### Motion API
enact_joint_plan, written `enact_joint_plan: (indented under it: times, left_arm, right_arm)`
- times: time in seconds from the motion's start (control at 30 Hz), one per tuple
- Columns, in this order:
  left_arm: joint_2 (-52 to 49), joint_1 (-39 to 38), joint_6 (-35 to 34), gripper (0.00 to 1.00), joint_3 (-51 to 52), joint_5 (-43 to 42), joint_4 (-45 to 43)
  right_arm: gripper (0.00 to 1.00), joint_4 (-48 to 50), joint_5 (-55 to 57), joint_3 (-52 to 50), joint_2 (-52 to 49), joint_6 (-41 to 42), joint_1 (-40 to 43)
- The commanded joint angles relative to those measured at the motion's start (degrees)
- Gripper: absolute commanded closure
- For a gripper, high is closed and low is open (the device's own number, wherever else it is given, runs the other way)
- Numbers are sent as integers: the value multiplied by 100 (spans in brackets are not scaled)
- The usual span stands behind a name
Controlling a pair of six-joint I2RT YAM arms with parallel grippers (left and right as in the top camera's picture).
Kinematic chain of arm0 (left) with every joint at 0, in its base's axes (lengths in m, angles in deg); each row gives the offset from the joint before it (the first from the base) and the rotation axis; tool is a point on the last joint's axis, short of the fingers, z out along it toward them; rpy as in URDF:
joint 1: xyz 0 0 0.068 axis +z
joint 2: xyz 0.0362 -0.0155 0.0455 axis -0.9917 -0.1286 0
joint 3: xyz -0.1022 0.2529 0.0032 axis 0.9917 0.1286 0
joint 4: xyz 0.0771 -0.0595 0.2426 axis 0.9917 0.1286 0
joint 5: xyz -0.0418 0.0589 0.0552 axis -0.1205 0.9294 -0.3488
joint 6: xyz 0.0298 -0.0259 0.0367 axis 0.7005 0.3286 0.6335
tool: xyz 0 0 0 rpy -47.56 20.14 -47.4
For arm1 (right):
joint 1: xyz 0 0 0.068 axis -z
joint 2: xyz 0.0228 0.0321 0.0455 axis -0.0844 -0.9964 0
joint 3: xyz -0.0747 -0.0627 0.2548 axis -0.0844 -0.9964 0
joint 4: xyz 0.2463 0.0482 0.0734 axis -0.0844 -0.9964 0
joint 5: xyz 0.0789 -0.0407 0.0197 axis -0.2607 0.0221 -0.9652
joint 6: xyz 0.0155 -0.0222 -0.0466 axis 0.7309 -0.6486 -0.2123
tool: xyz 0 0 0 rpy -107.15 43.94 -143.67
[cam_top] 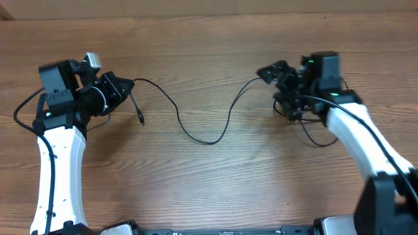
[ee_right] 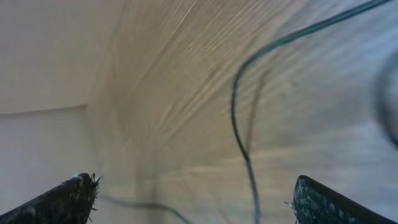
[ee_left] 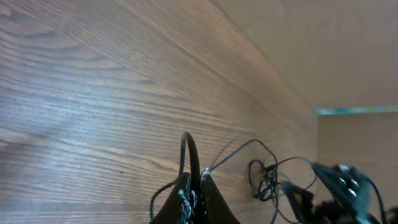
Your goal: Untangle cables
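Your left gripper (cam_top: 127,86) is squeezed shut on a thin black cord (cam_top: 202,140). From there the cord lies on the wooden table (cam_top: 209,32) in one big dip: it goes down toward the robot's side, then up again to your right gripper (cam_top: 269,72). A short end hangs off by the left gripper and stops in a small plug (cam_top: 141,121) that hangs above the table.

Your right gripper is wide open and holds nothing. Just beside it, on the robot's side, sits a little bunch of cords (cam_top: 292,112), all looped over each other. The right arm (cam_top: 353,134) reaches over part of that bunch, so from above you cannot see all of it.

The left wrist camera shows what the top camera does not — the two fingers (ee_left: 186,199) pressed tight together, with the cord popping up in a loop out of the tips. Far across the table it also sees the bunch and the right gripper from the side.

The right wrist camera shows its own two fingers (ee_right: 74,196) far apart. The cord runs over the table between them and touches neither. That view is blurry — you cannot tell where the cord ends.
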Motion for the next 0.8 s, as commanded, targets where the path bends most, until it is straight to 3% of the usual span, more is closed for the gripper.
enact_joint_plan:
  times: [0.0,0.33,0.4,0.43,0.5,0.63,0.7,0.77]
  left_arm:
    - [33,2,289,96,-101,-17,116]
    - [68,0,334,96,-101,-101,870]
    - [70,0,339,96,-101,-131,1110]
    - [68,0,391,96,-101,-155,1259]
    - [70,0,638,96,-101,-348,1491]
    - [70,0,1110,96,-109,-901,1784]
    - [68,0,1233,96,-109,-981,1849]
    - [68,0,1231,96,-109,-979,1858]
  right_arm:
    - [0,328,616,-31,-597,922,-144]
    - [3,2275,1397,-28,-1714,686,-149]
    - [16,2553,1499,-28,-1867,686,-149]
    - [29,2662,1598,-28,-1945,686,-149]
    - [46,2855,1757,-28,-2061,684,-149]
    - [73,3388,1764,-26,-2166,638,-149]
    - [96,3576,1593,-9,-2159,479,-149]
    - [96,3665,999,72,-2157,101,-149]
